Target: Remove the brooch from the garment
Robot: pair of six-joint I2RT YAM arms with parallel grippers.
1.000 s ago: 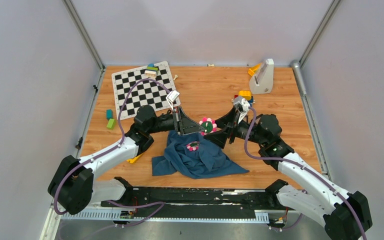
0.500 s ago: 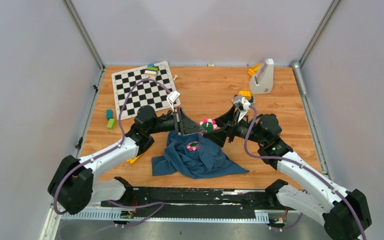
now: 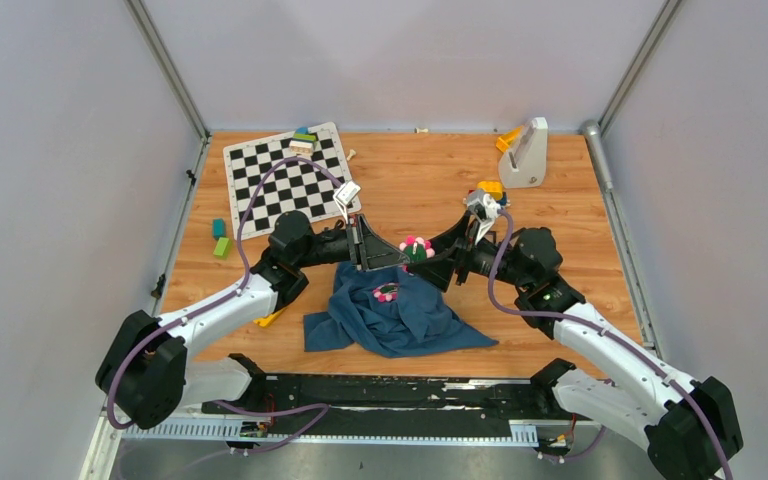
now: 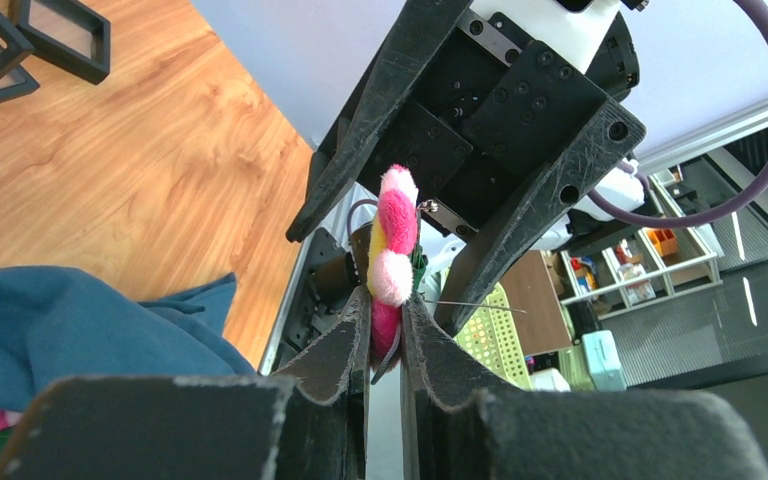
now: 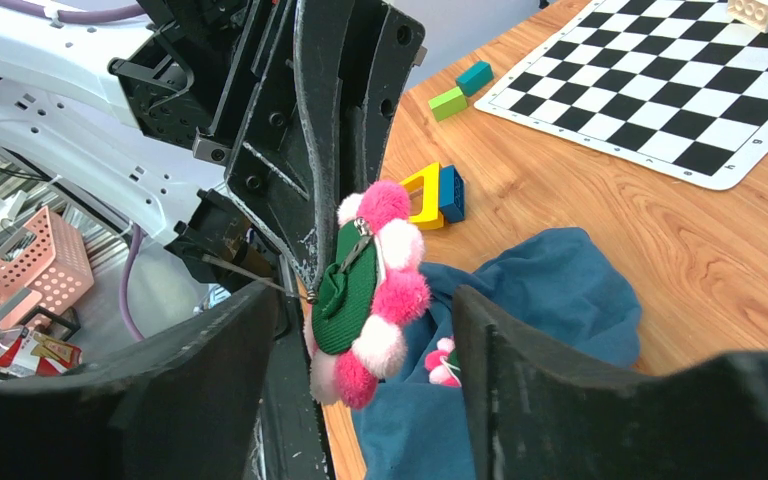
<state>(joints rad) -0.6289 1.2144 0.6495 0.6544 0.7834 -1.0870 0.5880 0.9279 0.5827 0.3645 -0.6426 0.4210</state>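
"Pink and white pompom petals round a green centre: where is that flat flower-shaped brooch (image 4: 393,250)?"

"Up in the air, standing on edge, pinched by its lower rim in the left end effector (image 4: 385,312), whose two black fingers are pressed together on it."

"And the crumpled dark blue garment (image 3: 395,315)?"

"Lying on the wooden surface (image 3: 410,180), just near of the brooch and below it. The brooch is apart from the cloth. A smaller magenta oval with a green middle (image 3: 386,293) sits on the fabric."

"What about the right end effector (image 5: 360,295)?"

"Spread wide, facing the left one, one finger on each side of the flower. I cannot tell whether either finger touches the petals."
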